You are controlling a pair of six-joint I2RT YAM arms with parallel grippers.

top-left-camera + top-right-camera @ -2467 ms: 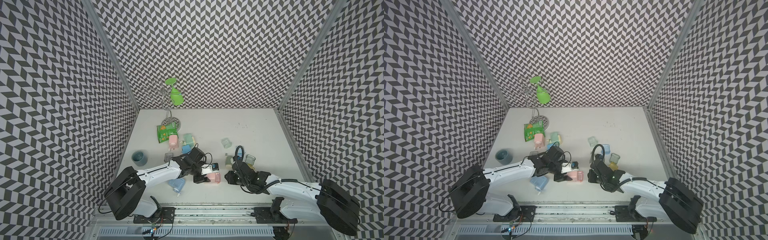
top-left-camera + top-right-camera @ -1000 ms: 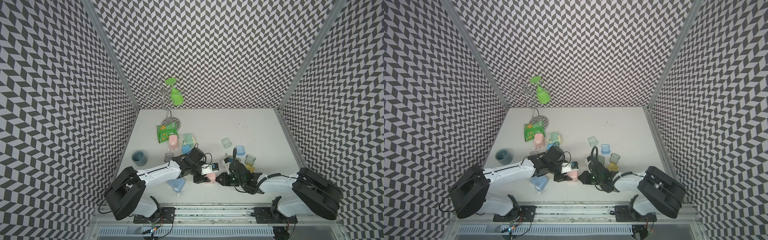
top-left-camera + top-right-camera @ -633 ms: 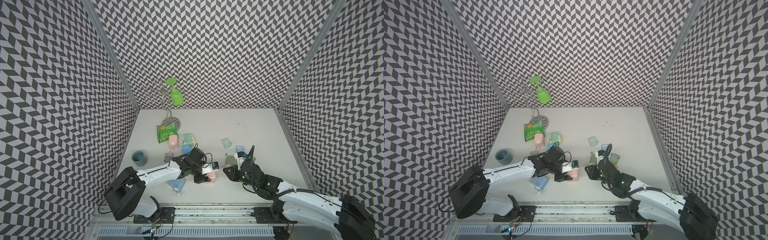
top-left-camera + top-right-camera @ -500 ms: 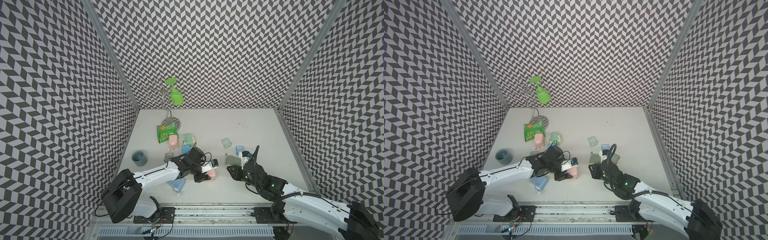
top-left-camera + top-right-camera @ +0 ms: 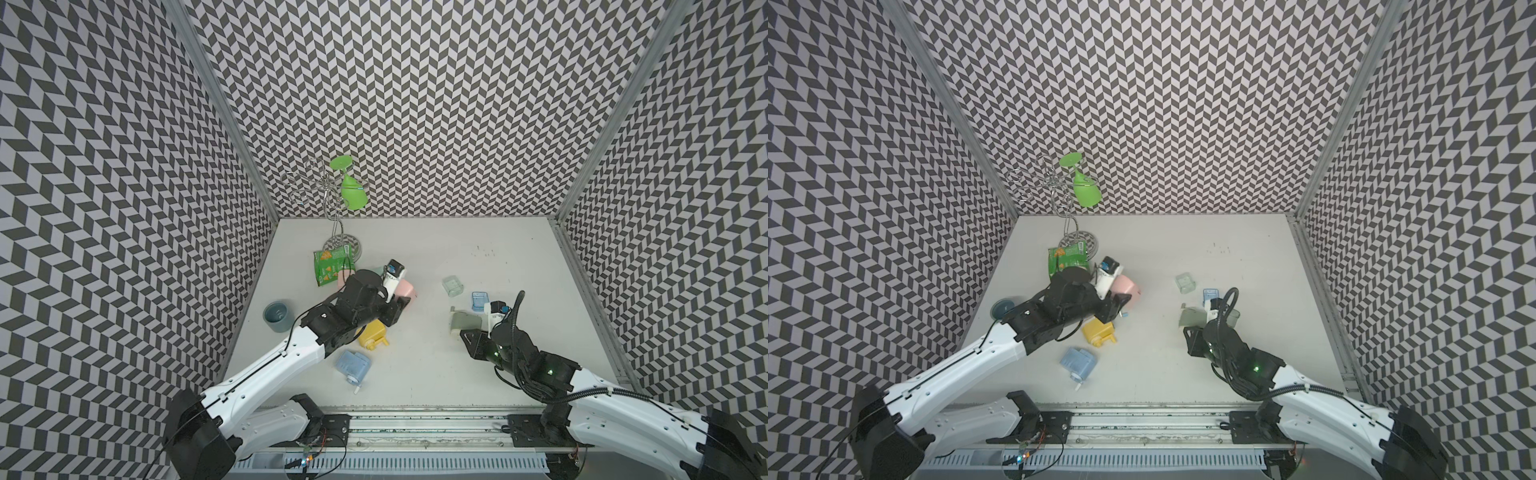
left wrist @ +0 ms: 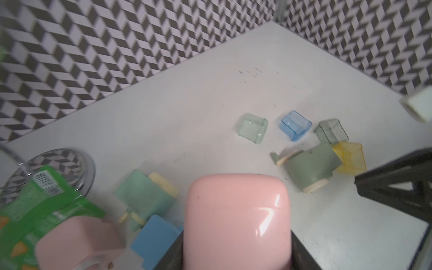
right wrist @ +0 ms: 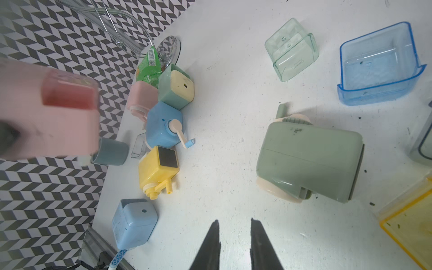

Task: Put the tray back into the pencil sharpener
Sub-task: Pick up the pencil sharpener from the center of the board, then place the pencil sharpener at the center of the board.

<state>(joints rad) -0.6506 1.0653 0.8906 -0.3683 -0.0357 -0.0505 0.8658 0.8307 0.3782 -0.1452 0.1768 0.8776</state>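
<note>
Right wrist view shows the pink tray (image 7: 70,91) sitting inside the pink pencil sharpener (image 7: 46,121). The left hand (image 6: 236,254) grips that sharpener tight, up above the table (image 7: 222,182). The right hand (image 7: 235,221) is open a little and holds nothing, with bare table around it. The blue tray (image 7: 378,67) holds only dark specks.

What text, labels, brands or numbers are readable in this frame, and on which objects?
No text reads clearly.
Clear green tray: a small raised word on its wall, seen in the right wrist view, reversed and too small to read.
Green snack packet: barcode and print, too blurred to read.
No other lettering is visible.
</note>
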